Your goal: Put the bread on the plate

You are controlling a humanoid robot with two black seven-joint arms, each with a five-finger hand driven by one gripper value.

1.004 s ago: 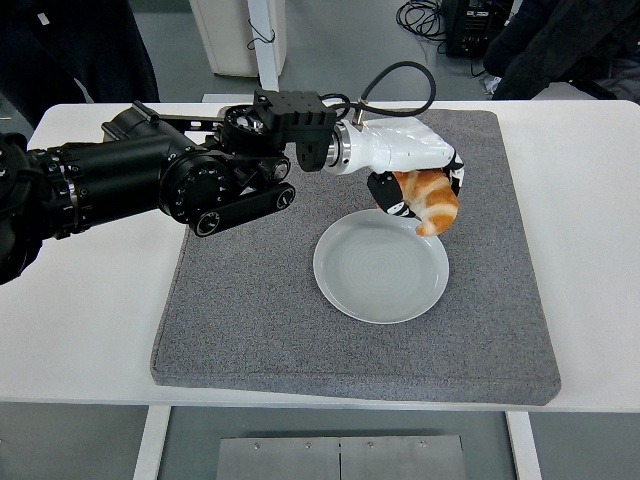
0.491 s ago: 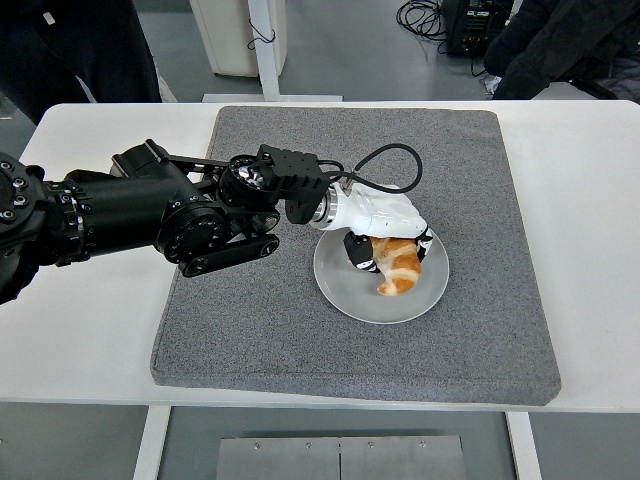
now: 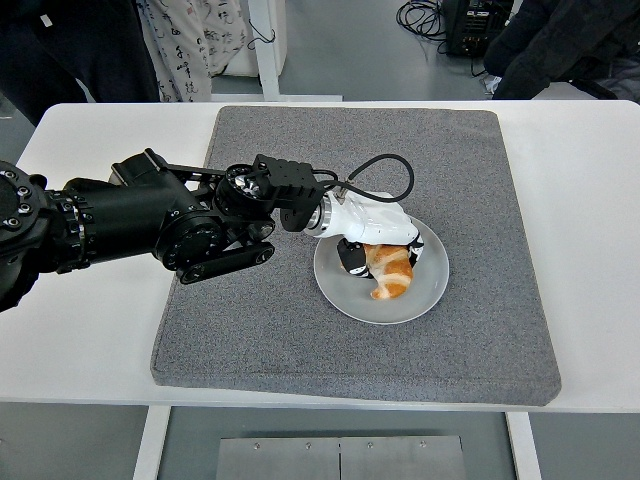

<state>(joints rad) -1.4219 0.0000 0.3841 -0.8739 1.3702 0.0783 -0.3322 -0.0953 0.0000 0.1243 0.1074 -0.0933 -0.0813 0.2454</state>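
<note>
This looks like a lab or test room, not a home. A plain white table (image 3: 590,250) holds a grey foam mat (image 3: 300,340). The floor (image 3: 340,40) at the far side is bare and grey. Black cables (image 3: 420,15) lie far right beside dark equipment (image 3: 470,25). A white stand leg (image 3: 266,45) rises behind.

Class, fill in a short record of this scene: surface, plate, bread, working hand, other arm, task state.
surface: grey mat on white table
plate: white plate, on the mat
bread: bread low over the plate, contact unclear
working hand: left hand, fingers around the bread
other arm: not in view
task state: bread at the plate, not yet released
</note>
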